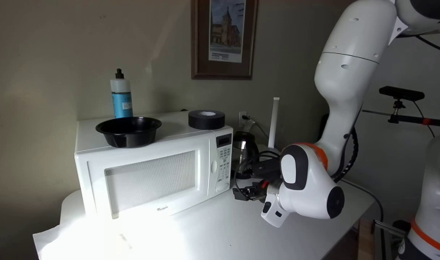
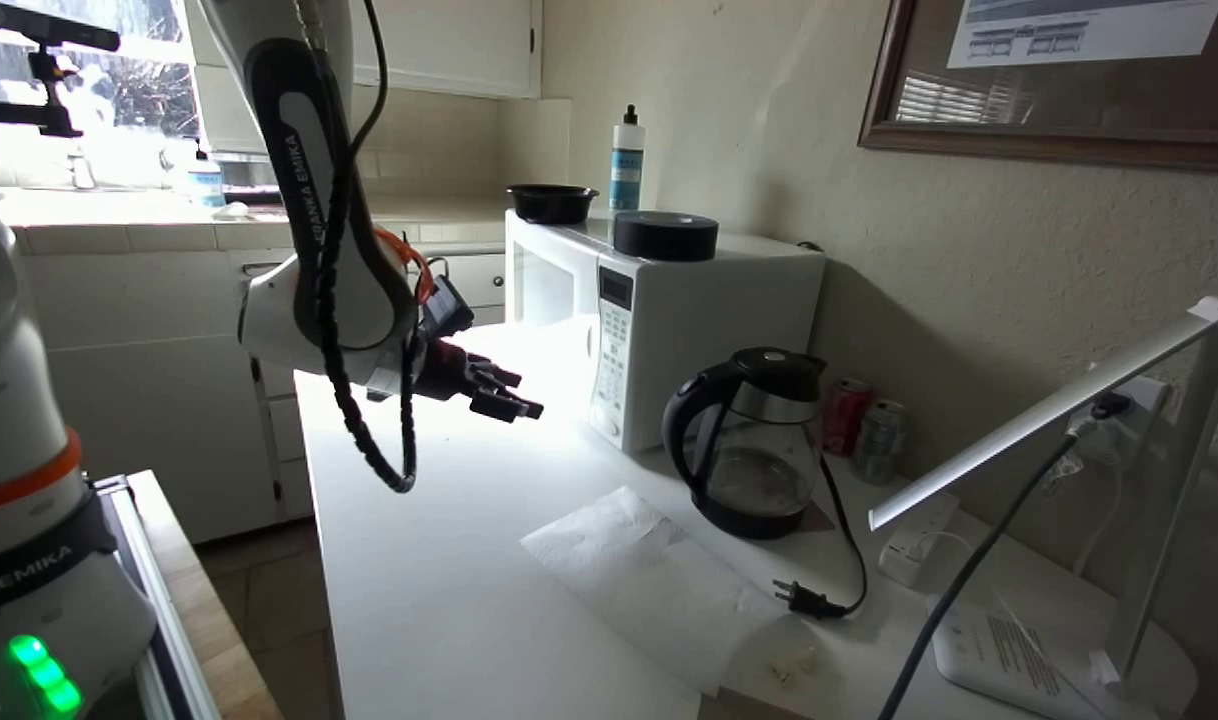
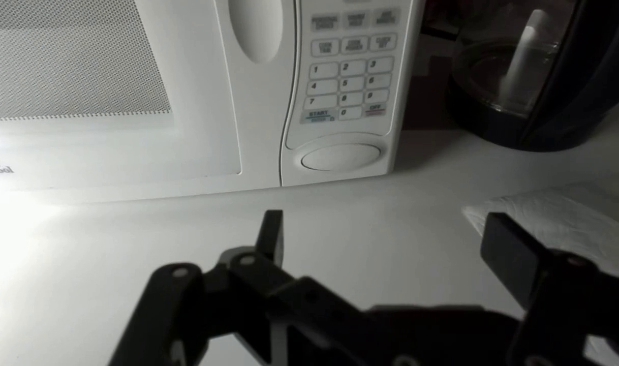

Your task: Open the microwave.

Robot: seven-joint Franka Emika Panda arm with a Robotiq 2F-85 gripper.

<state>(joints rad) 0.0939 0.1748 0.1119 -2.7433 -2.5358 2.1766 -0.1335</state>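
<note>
The white microwave (image 1: 151, 180) stands on the white table with its door shut; it also shows in an exterior view (image 2: 734, 330) and in the wrist view (image 3: 258, 142). A recessed oval grip (image 3: 258, 30) sits at the door's right edge. Beside it is the control panel (image 3: 347, 76), with a large oval button (image 3: 340, 156) at the bottom. My gripper (image 3: 383, 223) is open and empty, low over the table. It is apart from the microwave, in front of its right end, as both exterior views show (image 1: 244, 194) (image 2: 519, 393).
A black bowl (image 1: 129, 134), a tape roll (image 1: 206, 121) and a soap bottle (image 1: 121, 99) stand on the microwave. A kettle (image 2: 754, 450) stands just right of it. A paper towel (image 2: 649, 585), two cans (image 2: 859, 435) and a lamp (image 2: 1069, 400) lie or stand nearby.
</note>
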